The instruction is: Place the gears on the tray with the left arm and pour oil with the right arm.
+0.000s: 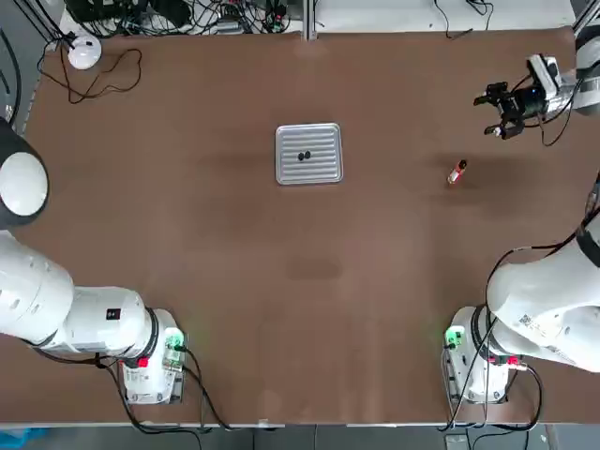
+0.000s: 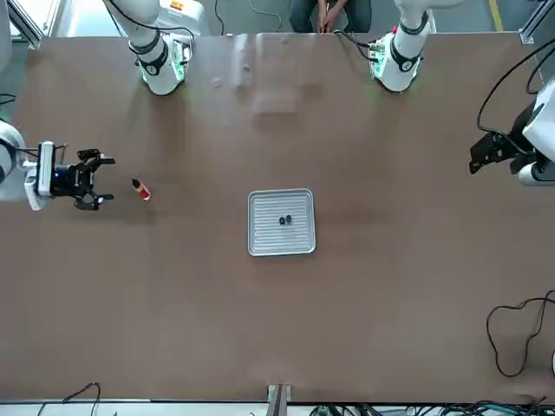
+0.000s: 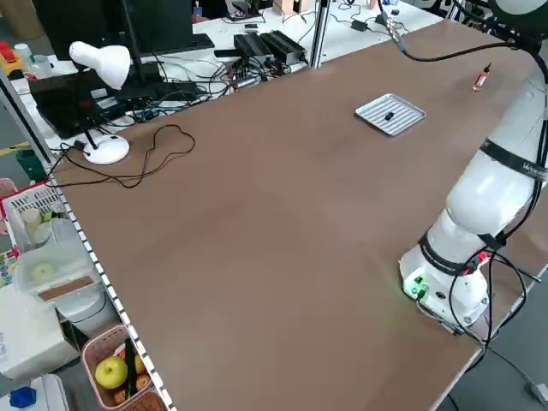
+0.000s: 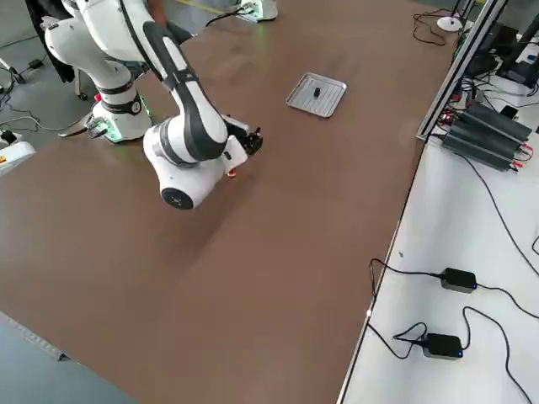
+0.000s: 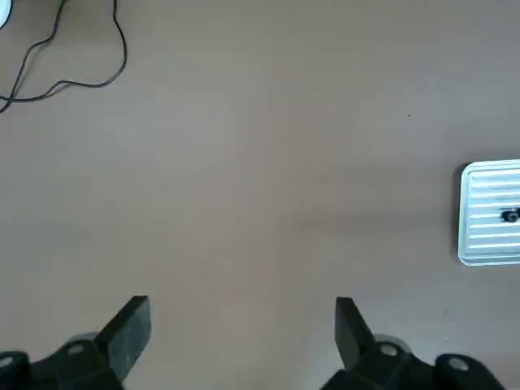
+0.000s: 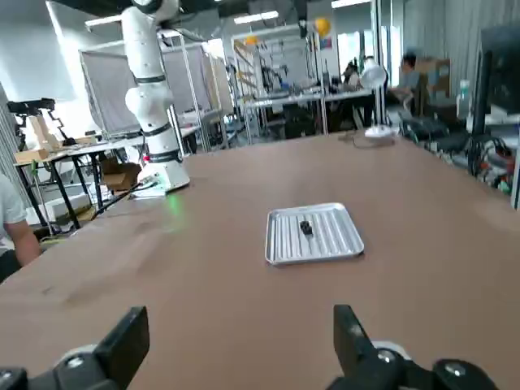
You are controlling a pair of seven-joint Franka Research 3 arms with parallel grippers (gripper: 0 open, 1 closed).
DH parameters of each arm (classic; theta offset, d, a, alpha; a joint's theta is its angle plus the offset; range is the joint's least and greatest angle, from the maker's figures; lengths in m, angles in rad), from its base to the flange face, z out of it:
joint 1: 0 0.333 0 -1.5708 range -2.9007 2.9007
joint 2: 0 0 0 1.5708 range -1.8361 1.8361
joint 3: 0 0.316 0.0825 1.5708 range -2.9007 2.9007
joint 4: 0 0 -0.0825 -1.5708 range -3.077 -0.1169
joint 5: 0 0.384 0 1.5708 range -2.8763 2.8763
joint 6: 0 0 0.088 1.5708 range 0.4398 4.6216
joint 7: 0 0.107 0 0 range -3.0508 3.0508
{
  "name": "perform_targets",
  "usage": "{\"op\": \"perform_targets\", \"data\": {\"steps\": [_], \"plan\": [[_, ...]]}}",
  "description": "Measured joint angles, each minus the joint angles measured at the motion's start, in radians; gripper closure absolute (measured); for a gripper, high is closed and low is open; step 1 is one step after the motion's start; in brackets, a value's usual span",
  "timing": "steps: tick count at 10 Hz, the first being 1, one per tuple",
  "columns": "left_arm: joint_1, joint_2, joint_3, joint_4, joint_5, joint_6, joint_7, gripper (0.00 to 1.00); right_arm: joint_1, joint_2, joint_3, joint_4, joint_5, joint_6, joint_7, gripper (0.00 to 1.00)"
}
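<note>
Brown tabletop (image 1: 300, 281) fills the space between the two robot bases; with the tray as the clock's centre and 12 pointing away from the robot, a white lamp (image 1: 83, 52) is toward 10 o'clock, and a looped cable (image 1: 101, 84) lies on the table in that same direction. Beyond the robot's edge of the table, around 6 o'clock, a person (image 2: 331, 16) shows, hands together. A pink basket (image 3: 124, 372) of fruit is off the edge on the robot's left.

Silver and ribbed, the tray (image 1: 309, 173) lies flat on the table. Both gears (image 1: 305, 156) rest on it, small and dark, side by side near its middle; whether they touch each other, I cannot tell.

Well out between 8 and 9 o'clock, the left gripper (image 5: 244, 313) hangs above the table, its two fingers spread wide with nothing between them. Out around 3 o'clock, the right gripper (image 1: 492, 114) is over the table too, its fingers wide apart and holding nothing. Near it, also around 3 o'clock from the tray, the oil (image 1: 457, 172) stands on the table, dark cap up, apart from the fingers.
</note>
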Motion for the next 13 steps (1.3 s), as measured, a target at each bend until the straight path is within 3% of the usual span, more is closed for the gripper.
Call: {"op": "perform_targets", "data": {"steps": [3, 6, 8, 13], "plan": [[0.000, 0.000, 0.000, 0.000, 0.000, 0.000, 0.000, 0.00, 0.043, -0.147, 0.023, 0.019, -0.049, 0.089, 0.202, 0.00], [0.000, 0.000, 0.000, 0.000, 0.000, 0.000, 0.000, 0.00, 0.160, -0.234, 0.008, 0.057, -0.134, 0.230, 0.421, 0.00], [0.000, 0.000, 0.000, 0.000, 0.000, 0.000, 0.000, 0.00, 0.230, -0.259, -0.020, 0.086, -0.221, 0.250, 0.634, 0.00], [0.000, 0.000, 0.000, 0.011, 0.000, 0.000, 0.000, 0.00, 0.331, -0.357, -0.025, 0.178, -0.501, 0.249, 1.214, 0.00]]}}
